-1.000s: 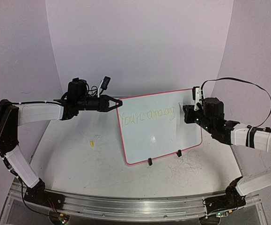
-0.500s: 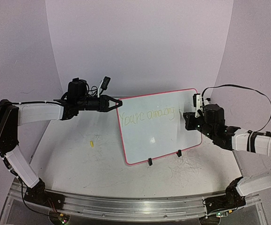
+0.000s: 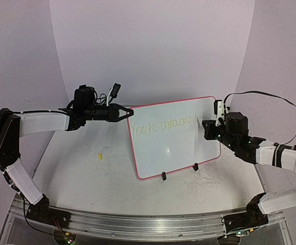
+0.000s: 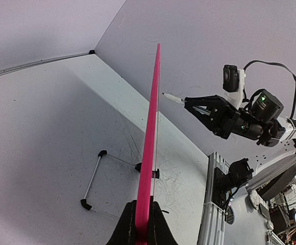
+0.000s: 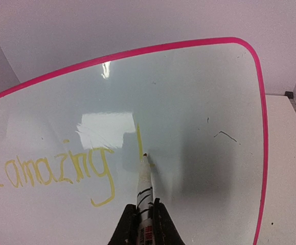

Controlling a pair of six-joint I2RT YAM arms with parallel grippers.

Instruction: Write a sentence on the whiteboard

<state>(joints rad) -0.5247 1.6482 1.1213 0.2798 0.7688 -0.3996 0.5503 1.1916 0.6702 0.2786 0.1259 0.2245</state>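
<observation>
1. Whiteboard (image 3: 178, 153) stands upright on the table (image 3: 86, 178), propped on its two black clip feet (image 3: 163, 176), roughly mid-table between the arms. Its long axis runs left to right, with the right end set a bit further back.
2. Sentence (image 3: 160, 126) runs along the upper half of the face in pale yellow. "You're amazing" is legible, then one vertical stroke (image 5: 138, 140) just right of the "g".
3. Left gripper (image 3: 129, 112): jaws closed on the board's left edge. The left wrist view shows the pink rim pinched between the fingers (image 4: 127, 229). It's bracing the board, nothing else.
4. Right gripper (image 3: 207, 128): jaws clamped on the marker (image 5: 144, 184), barrel pointing out of the claw straight at the board face.
5. Key relation: the marker tip is at the bottom end of that stroke and looks to be on the surface. I can't confirm actual contact from these views. Blank board lies to the tip's right, along the long axis, up to the pink border.
6. Right arm is nearer that blank area and is the only one with the pen, so the next strokes are its job. My read: finish this exclamation mark.
7. Judgement: sentence mostly done, exclamation mark just started.
8. Risk: pen pressure could tip the board backward. The left clamp should resist that.
</observation>
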